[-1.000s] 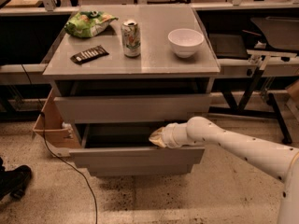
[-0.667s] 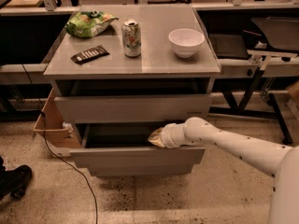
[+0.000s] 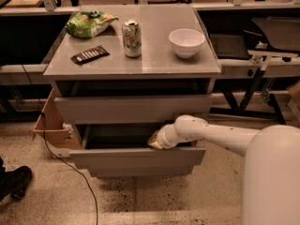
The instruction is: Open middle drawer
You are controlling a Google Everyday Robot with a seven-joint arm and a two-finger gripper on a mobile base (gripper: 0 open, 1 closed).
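Gripper at top lip of middle drawer, below bench front edge; I could not tell its closure. Stiff, handle-less: lip judged best hold.

The pincer sits at the top rim of the pulled-out middle drawer, its tip visible against the dark interior. The drawer's inside is too dark to read. The robot's arm runs off the right and bottom edges. A cardboard box is half hidden behind the desk. The label on the can is blurred; a black shoe is cut by the left edge.
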